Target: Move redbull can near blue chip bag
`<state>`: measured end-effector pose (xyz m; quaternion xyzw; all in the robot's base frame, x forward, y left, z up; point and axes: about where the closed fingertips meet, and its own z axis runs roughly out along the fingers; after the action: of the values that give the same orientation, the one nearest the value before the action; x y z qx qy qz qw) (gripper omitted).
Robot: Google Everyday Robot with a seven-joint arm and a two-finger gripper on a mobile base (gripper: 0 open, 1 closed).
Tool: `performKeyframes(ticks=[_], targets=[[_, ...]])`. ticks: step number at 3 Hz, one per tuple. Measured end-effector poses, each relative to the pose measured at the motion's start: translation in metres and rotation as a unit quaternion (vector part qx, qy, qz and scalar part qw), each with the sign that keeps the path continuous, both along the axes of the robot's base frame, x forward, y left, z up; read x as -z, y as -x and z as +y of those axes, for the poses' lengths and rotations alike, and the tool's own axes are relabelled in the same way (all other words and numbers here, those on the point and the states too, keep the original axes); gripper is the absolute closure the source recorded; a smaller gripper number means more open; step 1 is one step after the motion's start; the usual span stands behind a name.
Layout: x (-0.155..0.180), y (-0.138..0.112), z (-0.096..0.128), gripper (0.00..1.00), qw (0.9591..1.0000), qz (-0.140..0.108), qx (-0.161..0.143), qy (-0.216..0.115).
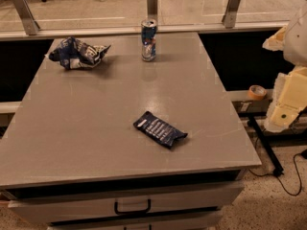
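Nearest me on the grey table (96, 143) lies a flat dark blue packet (159, 129) with white text, alone in the near middle; it is no concern of mine. My claw (287, 102) hangs off the table's right side, beyond its edge. It is spread open.

At the far edge the redbull can (148, 40) stands upright, and to its left, apart from it, lies the crumpled blue chip bag (79, 53). The can is well apart from my claw, farther off and to the left.

I judge the task not yet begun, so the reach is the step in hand. Next I must cross over the table, take the can by its body without tipping it, and set it just beside the bag.
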<state>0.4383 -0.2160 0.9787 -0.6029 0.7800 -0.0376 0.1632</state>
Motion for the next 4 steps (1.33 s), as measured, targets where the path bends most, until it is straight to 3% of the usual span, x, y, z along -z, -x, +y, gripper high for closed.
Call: performKeyframes(ticks=[1,2,3,4], targets=[[0.0,0.0,0.0,0.0,1.0,0.0,0.0,0.0],[0.001,-0.024,0.011,0.0,0.9989,-0.016,-0.009,-0.043],[-0.001,-0.095,0.041,0.0,0.984,-0.07,-0.03,-0.161],[0.01,-0.154,0.072,0.0,0.9507,-0.104,-0.022,-0.292]])
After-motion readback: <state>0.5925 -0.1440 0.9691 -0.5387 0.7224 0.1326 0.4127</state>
